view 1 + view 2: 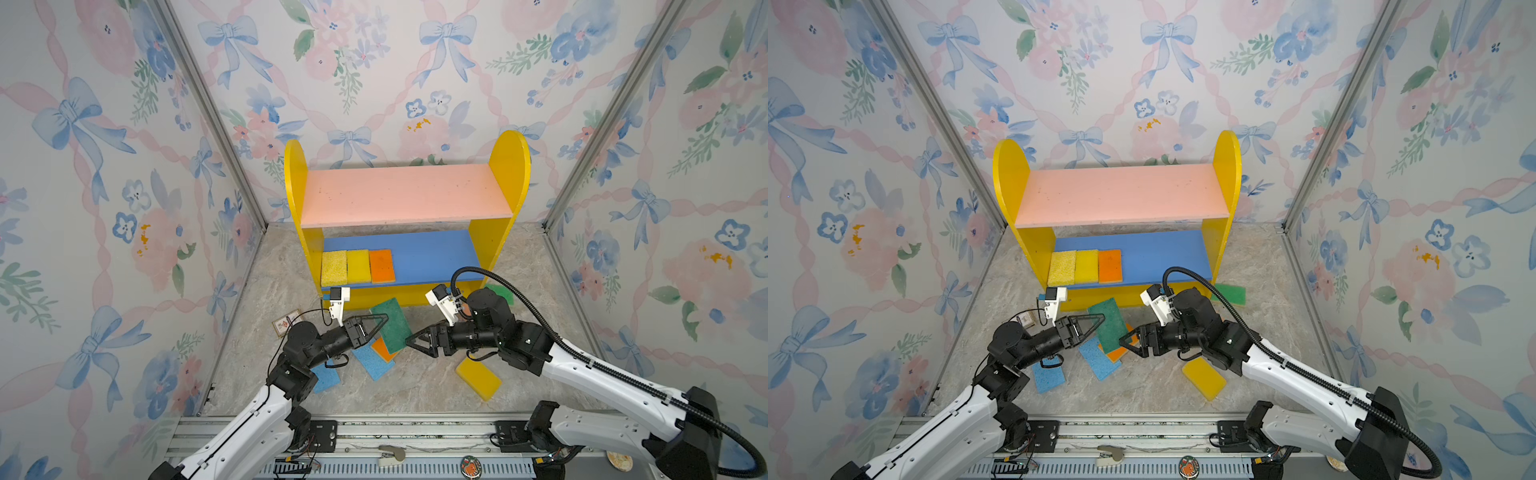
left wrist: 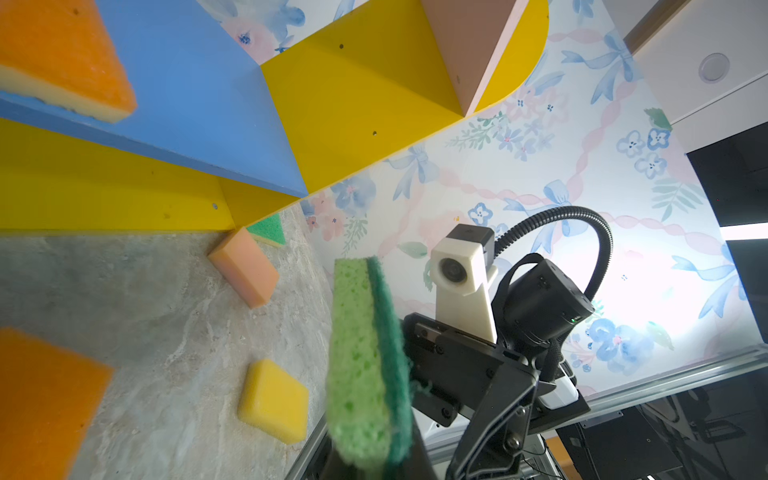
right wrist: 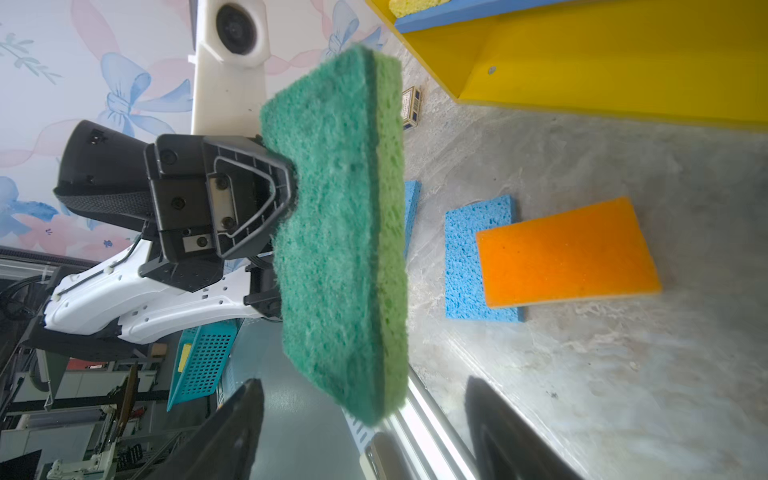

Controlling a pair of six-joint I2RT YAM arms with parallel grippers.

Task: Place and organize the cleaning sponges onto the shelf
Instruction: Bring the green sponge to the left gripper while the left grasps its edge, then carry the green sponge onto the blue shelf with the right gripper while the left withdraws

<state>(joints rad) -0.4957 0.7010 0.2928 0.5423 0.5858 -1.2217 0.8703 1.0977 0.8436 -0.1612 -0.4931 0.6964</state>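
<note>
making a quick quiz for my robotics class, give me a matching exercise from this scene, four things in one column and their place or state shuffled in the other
Things
1. dark green sponge
2. porous yellow sponge
3. peach sponge
4. right gripper

Places or states
a. on the floor by the foot of the shelf
b. open, holding nothing
c. clamped in the left gripper
d. left end of the row on the blue lower board

Pairs: 1-c, 2-d, 3-a, 4-b

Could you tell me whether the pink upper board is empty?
Empty: the pink upper board is bare in both top views.
</note>
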